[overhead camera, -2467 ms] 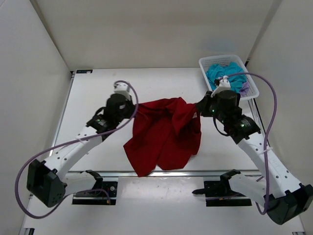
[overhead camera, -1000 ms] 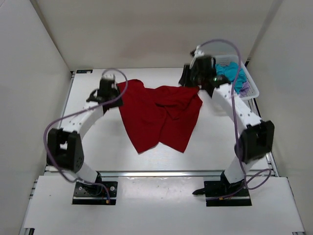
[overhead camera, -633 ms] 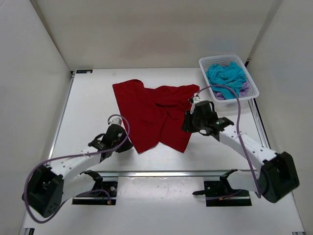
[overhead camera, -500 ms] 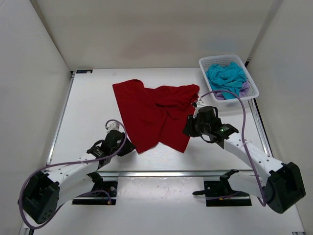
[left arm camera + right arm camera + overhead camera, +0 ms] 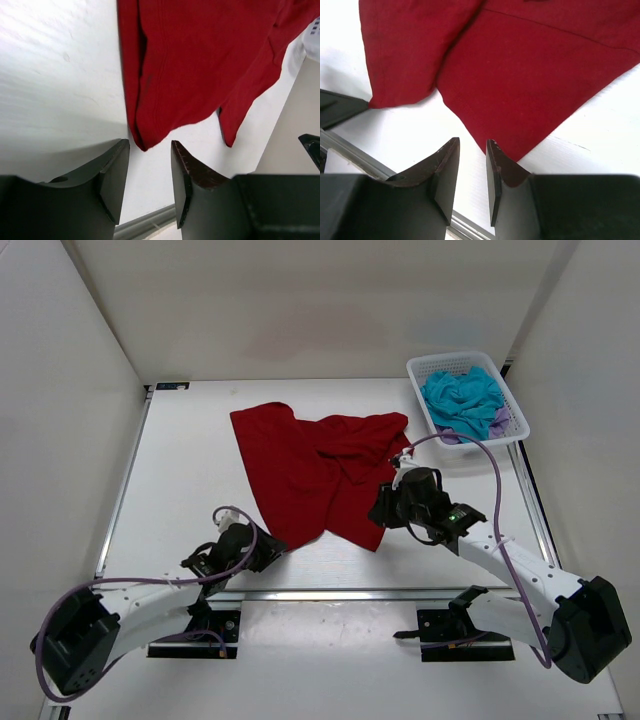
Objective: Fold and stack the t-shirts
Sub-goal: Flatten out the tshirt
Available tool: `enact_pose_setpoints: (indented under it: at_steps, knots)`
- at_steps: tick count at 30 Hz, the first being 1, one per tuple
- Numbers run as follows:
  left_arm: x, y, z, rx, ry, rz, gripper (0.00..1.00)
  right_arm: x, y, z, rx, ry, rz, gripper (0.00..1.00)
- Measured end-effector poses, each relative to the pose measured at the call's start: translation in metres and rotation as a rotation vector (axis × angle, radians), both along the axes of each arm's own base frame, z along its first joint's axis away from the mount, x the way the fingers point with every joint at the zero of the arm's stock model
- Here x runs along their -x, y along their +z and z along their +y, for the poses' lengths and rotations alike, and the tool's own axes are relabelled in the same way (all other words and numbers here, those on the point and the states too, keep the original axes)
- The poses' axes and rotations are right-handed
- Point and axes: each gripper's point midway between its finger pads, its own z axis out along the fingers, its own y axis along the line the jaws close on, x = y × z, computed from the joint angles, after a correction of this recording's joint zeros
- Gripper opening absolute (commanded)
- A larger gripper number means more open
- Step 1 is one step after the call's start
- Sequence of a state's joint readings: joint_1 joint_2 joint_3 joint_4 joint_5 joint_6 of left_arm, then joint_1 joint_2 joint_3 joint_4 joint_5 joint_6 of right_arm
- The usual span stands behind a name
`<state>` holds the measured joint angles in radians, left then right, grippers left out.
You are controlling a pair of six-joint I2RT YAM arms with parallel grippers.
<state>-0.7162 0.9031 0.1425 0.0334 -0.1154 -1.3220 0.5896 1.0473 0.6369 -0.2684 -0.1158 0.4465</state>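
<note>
We log both arms as one build: white tubular links on left arm and right arm, with black joint housings. Black base plates. Purple cable looping along each. Small green light on the right arm. Fingers dark, wedge-tipped, inner edges worn brownish.

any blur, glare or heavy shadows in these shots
Top view: even light, sharp, only soft shadows on the table. Left wrist view: the table looks streaky and bright, the near fingers dark. Right wrist view: the red shirt is crisp, with a faint grey shadow along its edge.
</note>
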Motion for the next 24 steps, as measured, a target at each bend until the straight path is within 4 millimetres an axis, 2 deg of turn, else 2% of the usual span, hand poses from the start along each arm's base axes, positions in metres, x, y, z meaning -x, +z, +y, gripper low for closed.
enact_pose_setpoints:
  at_steps: [4,13,15,19,24]
  knots:
    - [0.007,-0.004,-0.011,0.039,-0.002,0.035,0.46,0.0,0.0,0.001,-0.002,0.003,-0.002,0.27]
    - [-0.003,0.002,-0.002,0.086,0.076,0.026,0.46,-0.004,0.01,0.0,-0.031,-0.006,-0.035,0.28]
    - [0.0,-0.005,-0.004,0.08,0.077,0.054,0.46,-0.004,0.011,0.001,-0.035,-0.006,-0.037,0.27]
    - [0.003,-0.005,-0.015,0.101,0.057,0.067,0.45,-0.006,0.011,-0.001,-0.04,-0.008,-0.036,0.29]
    - [0.005,-0.004,-0.015,0.104,0.059,0.073,0.45,-0.006,0.012,-0.001,-0.043,-0.01,-0.038,0.28]
